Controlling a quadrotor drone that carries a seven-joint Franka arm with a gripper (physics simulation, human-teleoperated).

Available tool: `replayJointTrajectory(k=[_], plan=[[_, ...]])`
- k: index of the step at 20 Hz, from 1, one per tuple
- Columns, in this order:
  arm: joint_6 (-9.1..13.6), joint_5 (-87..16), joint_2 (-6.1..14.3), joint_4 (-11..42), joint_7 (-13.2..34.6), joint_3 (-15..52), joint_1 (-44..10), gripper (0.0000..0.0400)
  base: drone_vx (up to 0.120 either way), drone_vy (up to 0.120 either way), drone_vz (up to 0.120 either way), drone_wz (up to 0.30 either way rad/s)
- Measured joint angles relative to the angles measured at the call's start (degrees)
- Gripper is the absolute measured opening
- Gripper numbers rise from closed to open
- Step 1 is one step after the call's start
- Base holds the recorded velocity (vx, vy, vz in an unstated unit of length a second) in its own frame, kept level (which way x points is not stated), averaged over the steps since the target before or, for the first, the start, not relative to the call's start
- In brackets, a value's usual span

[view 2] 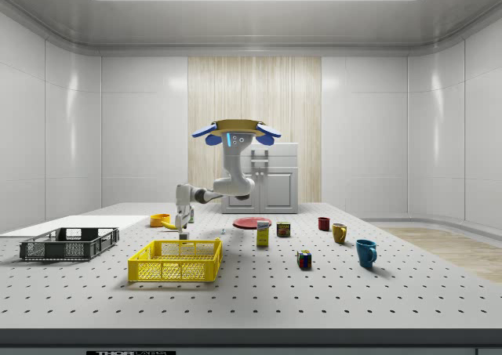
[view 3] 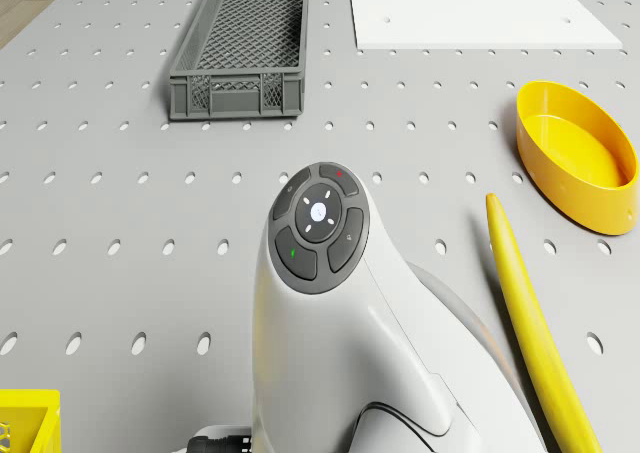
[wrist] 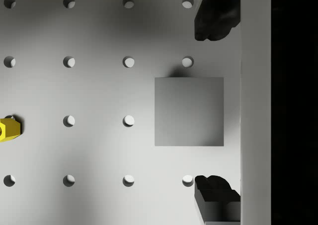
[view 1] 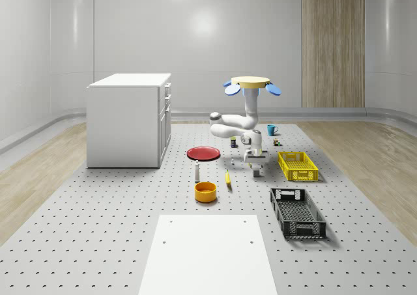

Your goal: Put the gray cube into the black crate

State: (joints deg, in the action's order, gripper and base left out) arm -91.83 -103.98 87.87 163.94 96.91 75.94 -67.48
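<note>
My fingers [wrist: 217, 19] stand spread apart, one tip on each side of the gray cube [wrist: 189, 112], neither touching it in the wrist view; the cube sits flat on the perforated bench [wrist: 94, 91], between the two tips with a gap left on either side. In the whole-scene view I see the gripper [view 1: 257, 167] pointing down just above the cube [view 1: 258, 174], which lies between the banana [view 1: 228, 178] and the yellow crate [view 1: 298, 165]. The drone [view 1: 251, 84] hovers above the bench, behind that spot, with the arm bent down beneath it. The black crate [view 1: 298, 212] rests well apart from the cube, nearer the whole-scene view's bottom, beside the white panel [view 1: 208, 254].
</note>
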Motion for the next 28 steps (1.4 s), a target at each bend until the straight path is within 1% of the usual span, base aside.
replayJointTrajectory(k=[9, 18, 20, 22, 25, 28], plan=[[-1.9, -4.3, 0.3, -1.1, -0.1, -4.6, -0.6, 0.0400, 0.000, 0.000, 0.000, 0.000], [-2.5, -6.0, 0.3, -1.7, -1.0, -6.4, -0.1, 0.0400, 0.000, 0.000, 0.000, 0.000], [-2.6, -6.2, 0.2, -1.8, -1.0, -6.6, -0.1, 0.0341, 0.000, 0.000, 0.000, 0.000], [-2.5, -6.3, 0.2, -1.8, -1.1, -6.7, 0.0, 0.0305, 0.000, 0.000, 0.000, 0.000], [-2.5, -6.4, 0.1, -1.8, -1.1, -6.8, 0.0, 0.0276, 0.000, 0.000, 0.000, 0.000], [-2.4, -6.5, 0.0, -1.8, -1.2, -6.8, 0.0, 0.0263, 0.000, 0.000, 0.000, 0.000]])
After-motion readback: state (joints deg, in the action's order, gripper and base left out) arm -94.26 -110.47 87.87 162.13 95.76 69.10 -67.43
